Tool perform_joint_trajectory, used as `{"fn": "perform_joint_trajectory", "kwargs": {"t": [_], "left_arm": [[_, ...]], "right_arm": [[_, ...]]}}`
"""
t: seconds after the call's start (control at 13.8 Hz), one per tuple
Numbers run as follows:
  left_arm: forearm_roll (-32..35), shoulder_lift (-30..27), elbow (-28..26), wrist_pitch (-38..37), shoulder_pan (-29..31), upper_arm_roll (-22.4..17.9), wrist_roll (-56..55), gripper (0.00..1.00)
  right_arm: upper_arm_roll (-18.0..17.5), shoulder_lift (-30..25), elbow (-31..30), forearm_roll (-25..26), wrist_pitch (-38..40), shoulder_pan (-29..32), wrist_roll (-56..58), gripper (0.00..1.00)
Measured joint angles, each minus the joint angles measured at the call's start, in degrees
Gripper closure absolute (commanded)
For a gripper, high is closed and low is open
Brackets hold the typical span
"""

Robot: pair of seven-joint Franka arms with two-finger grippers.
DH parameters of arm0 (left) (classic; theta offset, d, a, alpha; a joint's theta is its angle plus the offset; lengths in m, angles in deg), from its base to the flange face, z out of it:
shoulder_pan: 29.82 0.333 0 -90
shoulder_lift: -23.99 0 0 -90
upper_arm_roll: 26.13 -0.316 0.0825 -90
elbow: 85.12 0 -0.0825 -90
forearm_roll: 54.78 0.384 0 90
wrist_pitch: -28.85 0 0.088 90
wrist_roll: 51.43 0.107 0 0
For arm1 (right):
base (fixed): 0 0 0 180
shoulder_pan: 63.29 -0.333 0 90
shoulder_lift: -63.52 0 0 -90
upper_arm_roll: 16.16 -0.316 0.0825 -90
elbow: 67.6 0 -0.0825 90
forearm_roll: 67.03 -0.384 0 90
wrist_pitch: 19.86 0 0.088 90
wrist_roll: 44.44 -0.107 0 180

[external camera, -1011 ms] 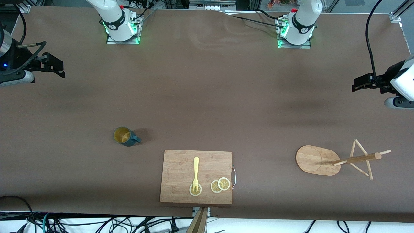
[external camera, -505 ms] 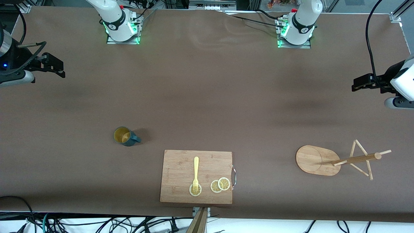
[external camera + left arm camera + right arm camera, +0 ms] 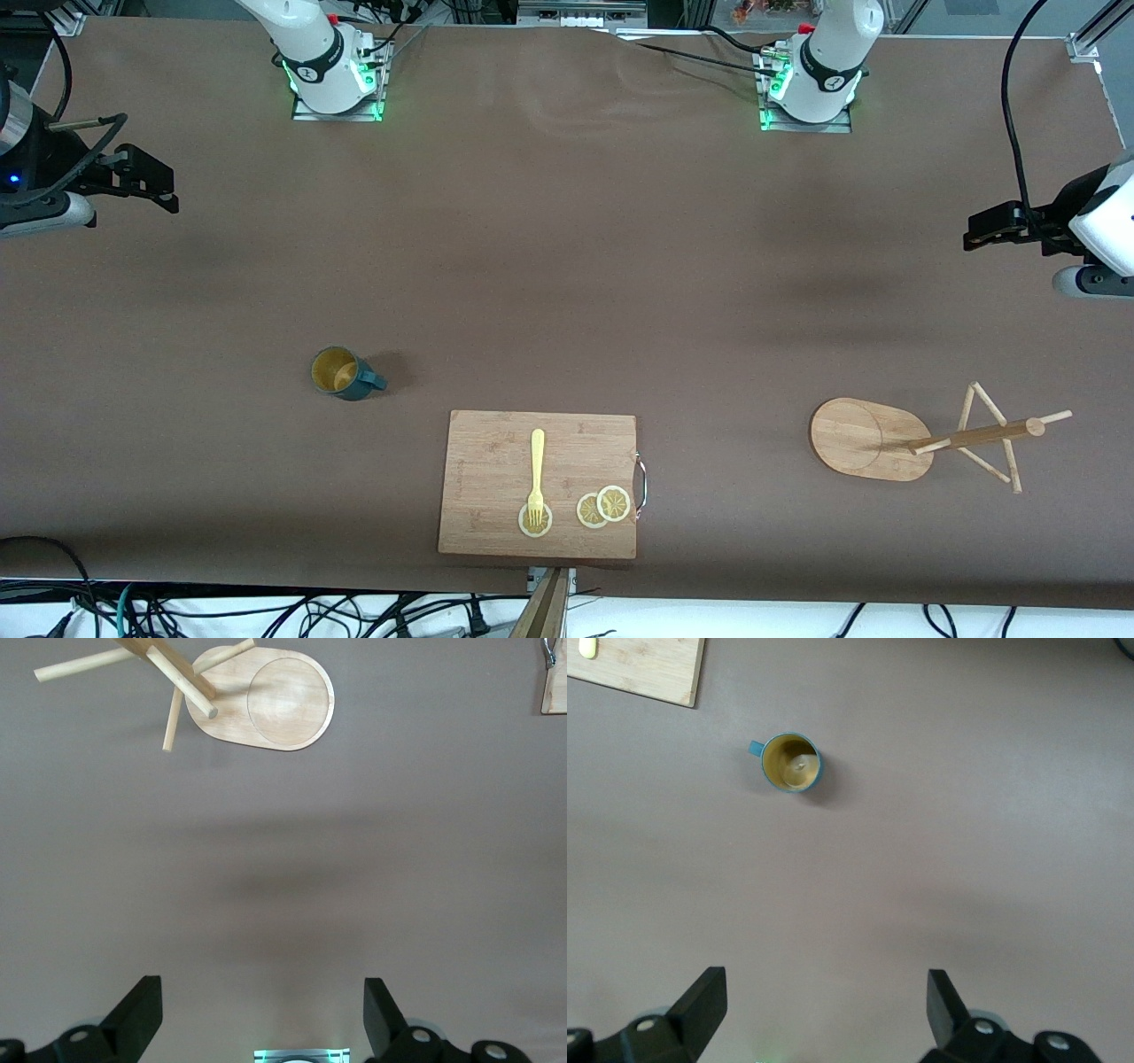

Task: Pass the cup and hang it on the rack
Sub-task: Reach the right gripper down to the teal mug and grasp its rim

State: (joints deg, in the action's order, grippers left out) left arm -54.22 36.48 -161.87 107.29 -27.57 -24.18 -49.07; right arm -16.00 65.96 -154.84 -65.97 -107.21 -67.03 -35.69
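Both arms wait. The left gripper point(image 3: 257, 1014) and right gripper point(image 3: 824, 1010) hang spread wide over bare brown table point(image 3: 567, 266). The cup point(image 3: 341, 372) stands upright toward the right arm's end, the rack point(image 3: 921, 439) toward the left arm's, a cutting board point(image 3: 496, 461) between them.

No change visible anywhere across the three front views: not in either arm, not in any object on the bench point(image 3: 567, 266), not in position or tilt.

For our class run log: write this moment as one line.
cup: upright on table, untouched | rack: empty | left gripper: open, waiting | right gripper: open, waiting
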Motion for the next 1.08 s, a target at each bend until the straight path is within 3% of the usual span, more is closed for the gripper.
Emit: {"fn": "perform_joint_trajectory", "kwargs": {"t": [0.29,0.65,1.08], "left_arm": [[0.00,0.02,0.03,0.00,0.00,0.00,0.00,0.00],[0.00,0.07,0.12,0.00,-0.01,0.00,0.00,0.00],[0.00,0.09,0.15,0.00,-0.01,-0.01,0.00,0.00]], "right_arm": [[-0.08,1.60,-0.39,-0.30,-0.05,-0.14,0.04,0.00],[-0.18,15.49,-0.24,4.89,-2.08,-3.65,0.01,0.00],[0.30,19.07,0.26,2.36,-7.48,-2.70,0.05,0.00]]}}
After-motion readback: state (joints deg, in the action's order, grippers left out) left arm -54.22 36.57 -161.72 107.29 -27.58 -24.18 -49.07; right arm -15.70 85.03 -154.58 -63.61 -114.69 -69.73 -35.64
